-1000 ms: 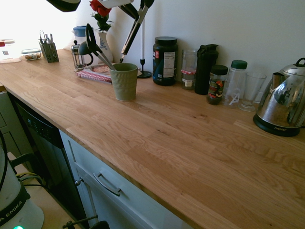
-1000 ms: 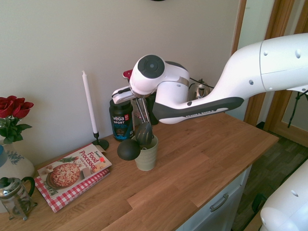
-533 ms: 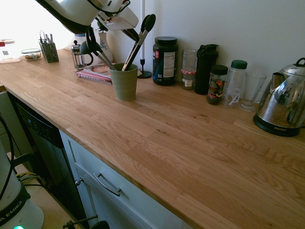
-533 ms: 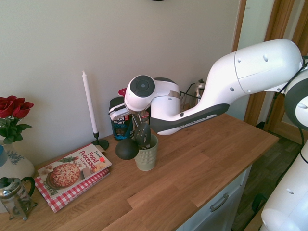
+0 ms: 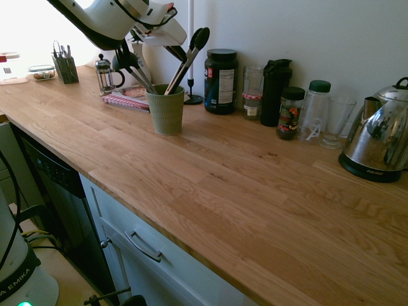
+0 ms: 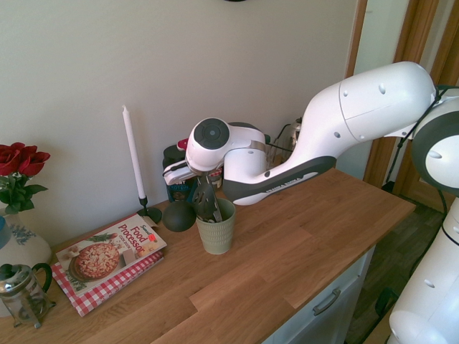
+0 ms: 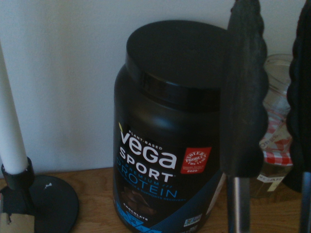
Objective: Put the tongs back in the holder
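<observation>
A long wooden bench (image 5: 255, 191) is set against a pale wall. The claw (image 5: 173, 52) is clamped on the tongs (image 5: 185, 62) — their lower end is sunk in the green holder (image 5: 166, 109), black tips up, leaning toward the protein tub (image 5: 220, 81) beside the ladle (image 6: 178, 216).

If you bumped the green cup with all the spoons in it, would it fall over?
Probably tippy: the holder is narrow, and the tongs and ladle stick out high and lean sideways. Its flat base likely resists a gentle nudge. Once tipped, it might roll.
</observation>
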Available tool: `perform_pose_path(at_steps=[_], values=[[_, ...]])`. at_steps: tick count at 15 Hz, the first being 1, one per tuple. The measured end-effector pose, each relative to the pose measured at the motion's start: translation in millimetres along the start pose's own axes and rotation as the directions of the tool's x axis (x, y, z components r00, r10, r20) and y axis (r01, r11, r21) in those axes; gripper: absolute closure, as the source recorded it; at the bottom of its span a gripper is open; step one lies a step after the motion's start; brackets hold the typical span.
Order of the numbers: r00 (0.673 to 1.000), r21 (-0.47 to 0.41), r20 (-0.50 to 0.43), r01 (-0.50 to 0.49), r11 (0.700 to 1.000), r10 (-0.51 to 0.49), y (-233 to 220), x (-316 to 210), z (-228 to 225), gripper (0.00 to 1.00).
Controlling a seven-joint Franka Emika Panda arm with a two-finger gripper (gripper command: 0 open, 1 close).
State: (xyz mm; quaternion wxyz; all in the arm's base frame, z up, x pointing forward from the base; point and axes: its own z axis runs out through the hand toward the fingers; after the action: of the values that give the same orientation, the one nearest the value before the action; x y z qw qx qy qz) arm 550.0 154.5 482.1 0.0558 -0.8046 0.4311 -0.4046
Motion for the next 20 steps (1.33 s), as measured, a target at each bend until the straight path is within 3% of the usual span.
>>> perform_pose_path(at_steps=[9, 10, 20], values=[[1.0, -0.003, 0.029, -0.006, 1.0, 0.006, 14, -5, 10, 1.0], [0.999, -0.004, 0.033, -0.003, 1.0, 0.003, 15, -7, 11, 0.0], [0.999, -0.003, 0.037, 0.023, 1.0, -0.023, 17, -22, -1, 0.0]])
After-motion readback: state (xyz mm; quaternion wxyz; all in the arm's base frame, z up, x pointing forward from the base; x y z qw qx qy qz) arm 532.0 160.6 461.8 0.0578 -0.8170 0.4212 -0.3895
